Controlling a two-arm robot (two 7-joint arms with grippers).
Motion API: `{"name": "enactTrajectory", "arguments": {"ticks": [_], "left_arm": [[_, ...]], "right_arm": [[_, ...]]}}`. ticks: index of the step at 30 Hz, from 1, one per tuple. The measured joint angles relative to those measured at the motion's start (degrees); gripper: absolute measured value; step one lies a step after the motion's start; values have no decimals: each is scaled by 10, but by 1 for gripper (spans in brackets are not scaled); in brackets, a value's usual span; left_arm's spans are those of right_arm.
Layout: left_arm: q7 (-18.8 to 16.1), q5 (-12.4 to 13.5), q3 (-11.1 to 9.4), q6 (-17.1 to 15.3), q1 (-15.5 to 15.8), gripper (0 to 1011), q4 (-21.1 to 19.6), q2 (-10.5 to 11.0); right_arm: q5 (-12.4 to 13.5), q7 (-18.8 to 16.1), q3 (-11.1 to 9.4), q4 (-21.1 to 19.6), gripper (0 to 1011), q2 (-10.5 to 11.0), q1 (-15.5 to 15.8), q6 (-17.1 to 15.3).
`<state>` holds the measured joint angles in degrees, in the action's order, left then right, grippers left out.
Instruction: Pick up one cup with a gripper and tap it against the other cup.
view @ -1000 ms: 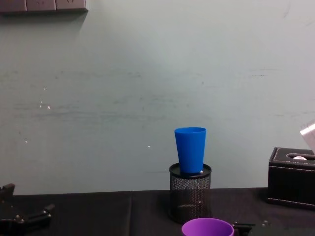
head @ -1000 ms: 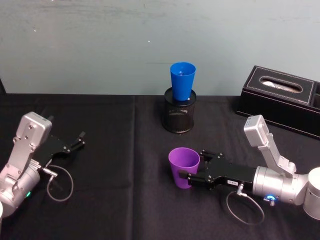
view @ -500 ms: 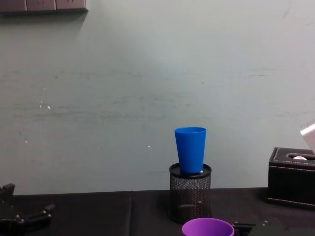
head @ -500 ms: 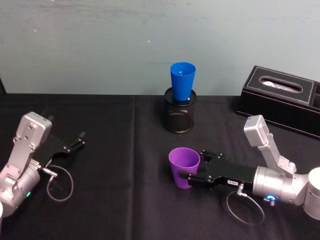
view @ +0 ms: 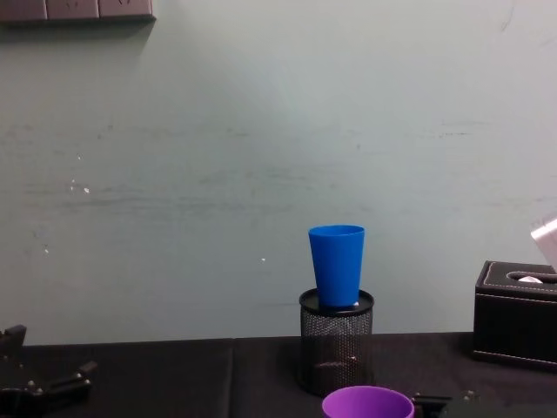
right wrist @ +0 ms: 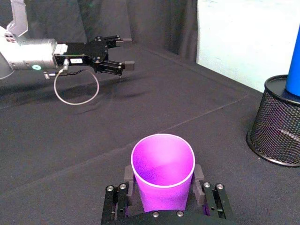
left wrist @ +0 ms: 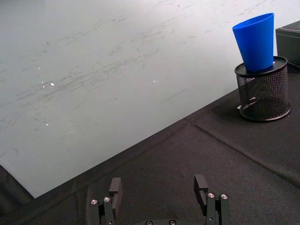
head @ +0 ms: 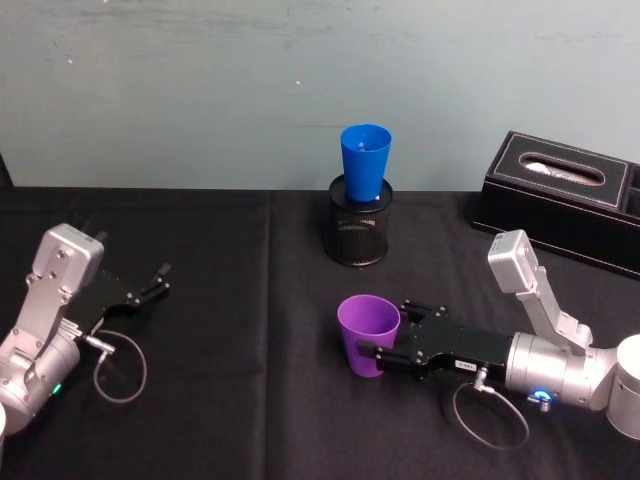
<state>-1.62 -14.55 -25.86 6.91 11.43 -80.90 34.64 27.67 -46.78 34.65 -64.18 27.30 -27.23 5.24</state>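
Note:
The purple cup [head: 368, 328] stands upright on the black tablecloth, right of centre. My right gripper [head: 383, 332] reaches in from the right, level with the table, and is shut on the cup's lower half. In the right wrist view the cup [right wrist: 162, 168] sits between both fingers [right wrist: 204, 193], which press on its sides. The blue cup [head: 365, 160] stands upright on an upturned black wire-mesh pen holder [head: 359, 232] near the wall, well beyond the purple one. My left gripper [head: 158, 279] rests open at the far left, with nothing between its fingers [left wrist: 201, 185].
A black tissue box [head: 565, 195] stands at the back right near the wall. A pale green wall runs along the table's far edge. Bare black cloth [head: 240, 300] lies between the two arms and in front of the pen holder.

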Motion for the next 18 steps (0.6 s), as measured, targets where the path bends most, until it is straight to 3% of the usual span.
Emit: {"name": "enactTrajectory", "arguments": {"ticks": [18], "left_arm": [[0,0,0,0,0,1011,0,0]], "right_arm": [[0,0,0,0,754,0,0,0]]}}
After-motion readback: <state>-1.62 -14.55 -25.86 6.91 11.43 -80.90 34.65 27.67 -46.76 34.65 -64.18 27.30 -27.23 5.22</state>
